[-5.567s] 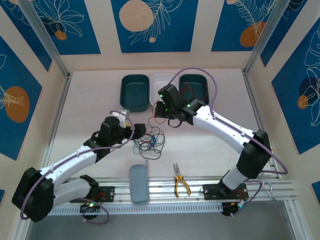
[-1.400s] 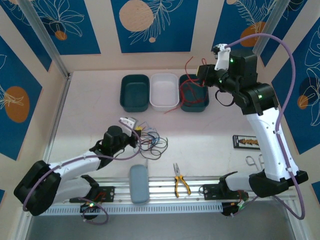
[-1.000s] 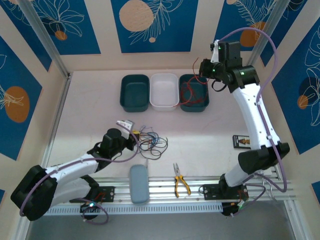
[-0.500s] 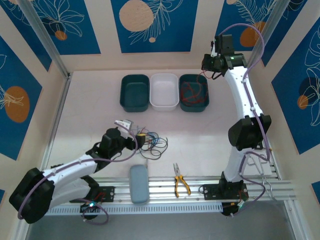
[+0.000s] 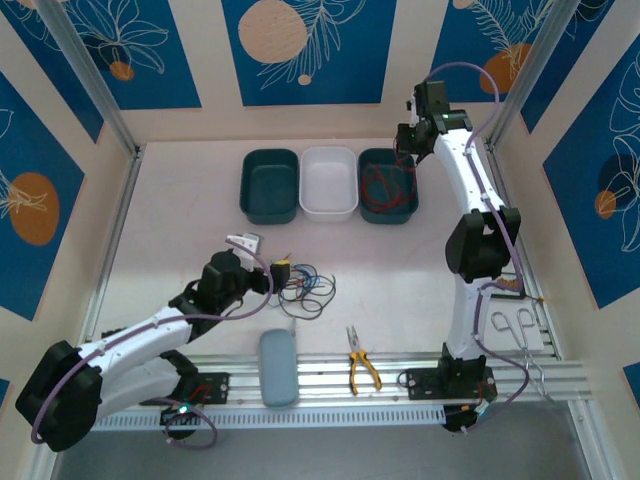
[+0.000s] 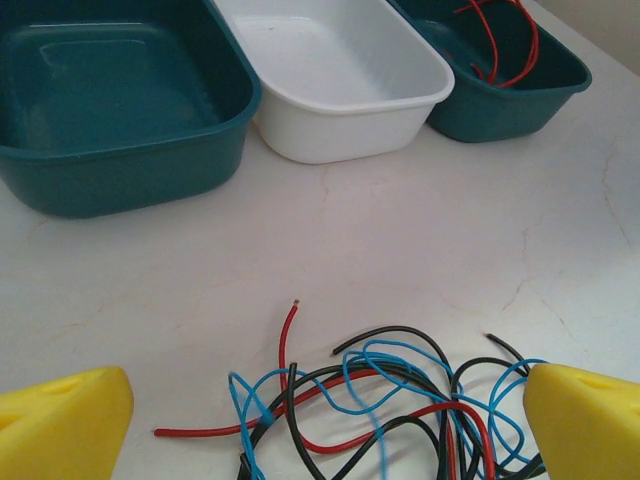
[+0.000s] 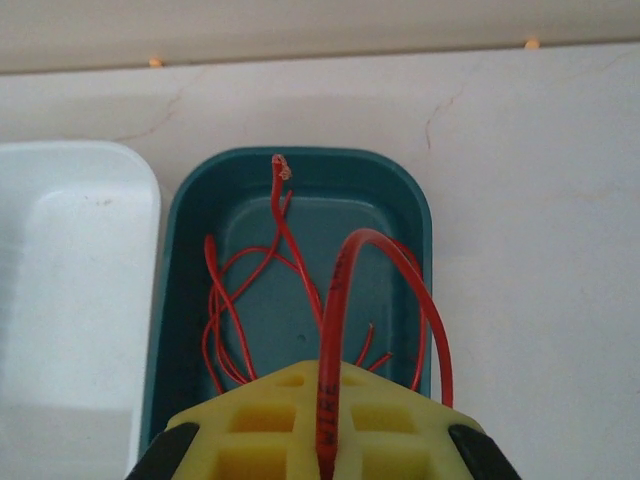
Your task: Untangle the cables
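The left gripper (image 6: 320, 425) still stands fully open and empty, its fingers either side of the tangled cables (image 6: 390, 400) on the table (image 6: 400, 250). The right gripper (image 7: 325, 440) has moved back and stays clamped on a red cable (image 7: 332, 300) looping above the right teal tray (image 7: 300, 157). Print on that cable is illegible.

Robot lab cell: patterned wall panels (image 5: 300, 50), aluminium mounting rail (image 5: 320, 388).

2 teal bins (image 5: 270, 188), 1 wht bin (image 5: 328, 185), 1 pliers (image 5: 361, 371), 1 gry pad (image 5: 277, 368), 1 cable tangle (image 5: 306, 288).
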Robot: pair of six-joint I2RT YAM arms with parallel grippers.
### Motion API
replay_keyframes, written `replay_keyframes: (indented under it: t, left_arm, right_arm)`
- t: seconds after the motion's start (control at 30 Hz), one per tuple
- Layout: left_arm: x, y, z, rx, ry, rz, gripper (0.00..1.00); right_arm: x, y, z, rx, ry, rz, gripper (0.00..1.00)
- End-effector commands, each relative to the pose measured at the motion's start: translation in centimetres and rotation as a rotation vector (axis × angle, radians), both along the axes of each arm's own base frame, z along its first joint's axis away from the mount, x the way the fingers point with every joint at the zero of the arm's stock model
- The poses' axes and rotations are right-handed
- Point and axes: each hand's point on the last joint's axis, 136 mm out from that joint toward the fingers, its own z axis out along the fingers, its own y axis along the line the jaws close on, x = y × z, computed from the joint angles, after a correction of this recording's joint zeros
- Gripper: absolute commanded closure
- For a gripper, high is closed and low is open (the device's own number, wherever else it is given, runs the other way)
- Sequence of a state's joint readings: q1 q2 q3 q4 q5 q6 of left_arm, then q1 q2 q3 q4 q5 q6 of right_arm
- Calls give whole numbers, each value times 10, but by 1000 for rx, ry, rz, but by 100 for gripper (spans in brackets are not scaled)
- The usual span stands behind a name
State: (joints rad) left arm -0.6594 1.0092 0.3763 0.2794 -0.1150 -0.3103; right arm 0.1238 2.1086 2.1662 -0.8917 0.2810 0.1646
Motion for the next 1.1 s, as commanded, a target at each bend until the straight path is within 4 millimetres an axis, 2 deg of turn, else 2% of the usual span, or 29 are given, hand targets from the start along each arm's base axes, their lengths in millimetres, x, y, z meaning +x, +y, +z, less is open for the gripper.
replay_keyframes:
  t: [0.0, 0.4, 0.7, 0.9, 1.07]
  left_arm:
    - [6, 0, 16, -19, -19, 31, 0]
    - [2, 10, 12, -11, -4, 65, 0]
    - [0, 13, 12, -12, -1, 77, 0]
    - [0, 13, 11, -15, 1, 76, 0]
    - [0, 13, 10, -16, 3, 78, 0]
  right_arm:
    - [0, 3, -7, 3, 27, 27, 100]
    - [2, 11, -61, 52, 156, 46, 100]
    - [4, 23, -86, 165, 231, 58, 100]
    - [7, 20, -90, 172, 255, 33, 81]
    - [4, 11, -79, 183, 259, -16, 71]
